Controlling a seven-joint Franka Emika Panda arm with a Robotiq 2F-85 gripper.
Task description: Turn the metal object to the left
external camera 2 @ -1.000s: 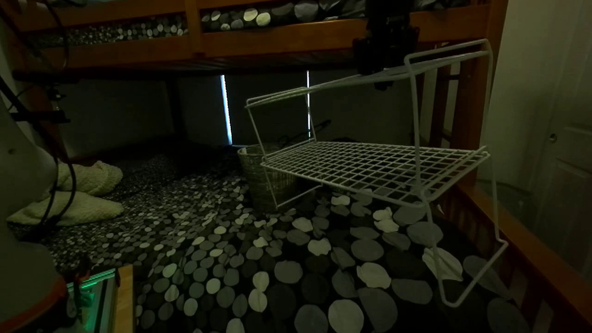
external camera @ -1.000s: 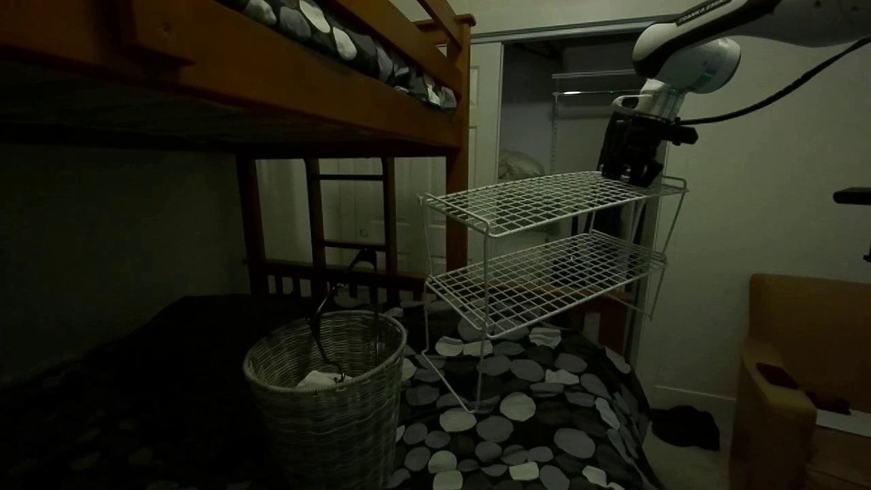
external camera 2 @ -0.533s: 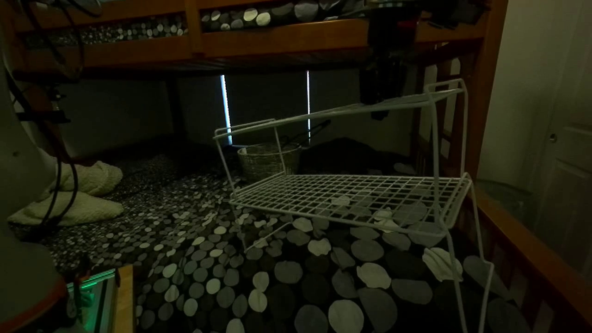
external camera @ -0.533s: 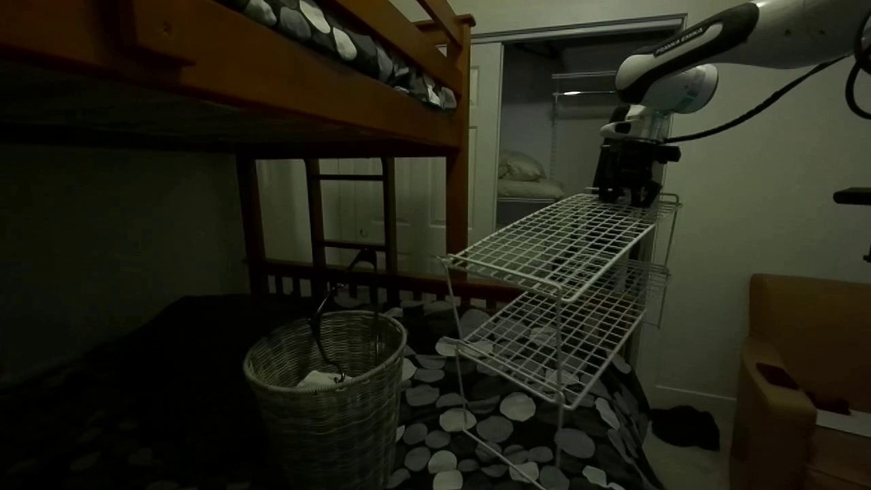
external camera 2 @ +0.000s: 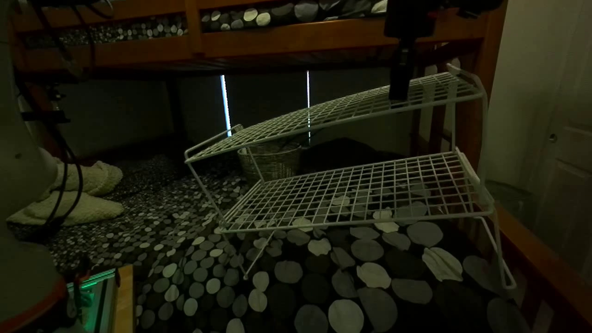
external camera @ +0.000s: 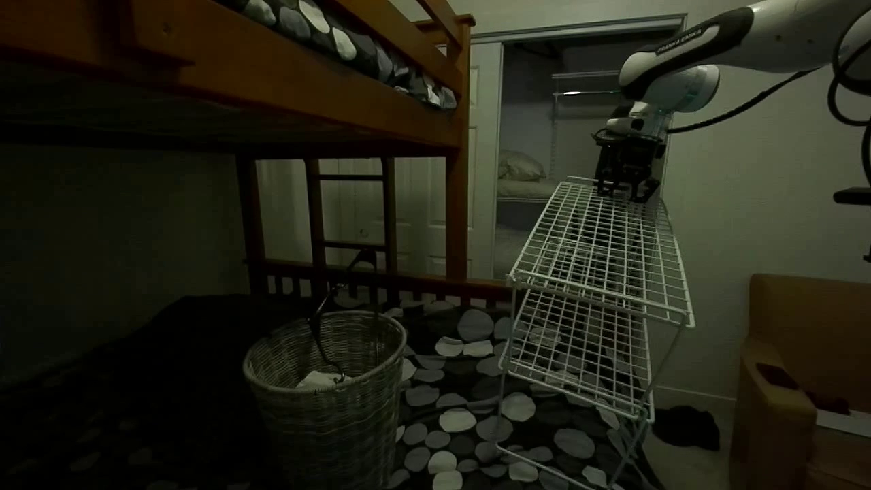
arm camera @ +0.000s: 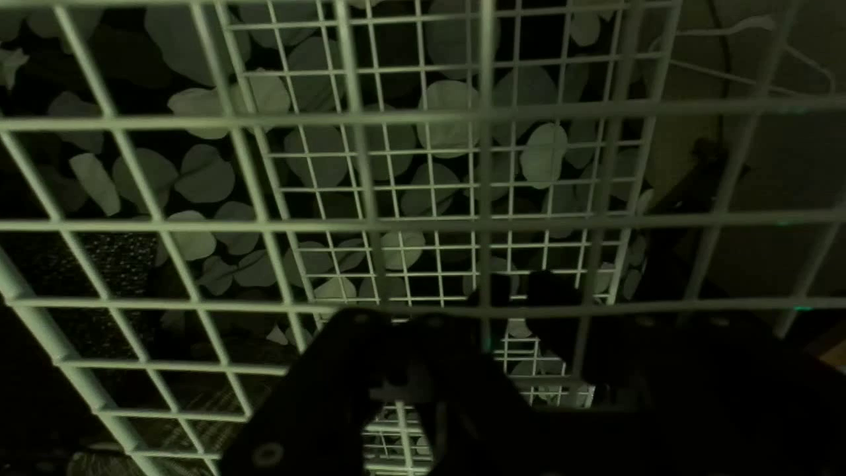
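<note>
The metal object, a pale wire rack with two grid shelves on thin legs, stands over the bed in both exterior views [external camera: 602, 297] [external camera 2: 333, 121]. It is tilted, its top shelf rising toward the gripper end. My gripper [external camera: 622, 196] is at the far end of the top shelf and also shows in an exterior view [external camera 2: 399, 95]. In the wrist view the gripper [arm camera: 519, 291] has its dark fingertips close together below the top shelf's wires [arm camera: 291, 226], with a small gap. It appears shut on the rack; the exact contact is too dark to see.
A round woven basket [external camera: 323, 415] with cloth and a black hanger stands on the bed beside the rack. The bunk-bed post [external camera: 457, 218] and upper rail [external camera 2: 296, 40] are near the arm. The wooden bed side [external camera 2: 536, 259] borders the rack's legs. An armchair [external camera: 776, 354] stands beyond.
The rack has turned with the gripper. In an exterior view its near end has swung right and toward the camera. It has come lower than one second ago.
</note>
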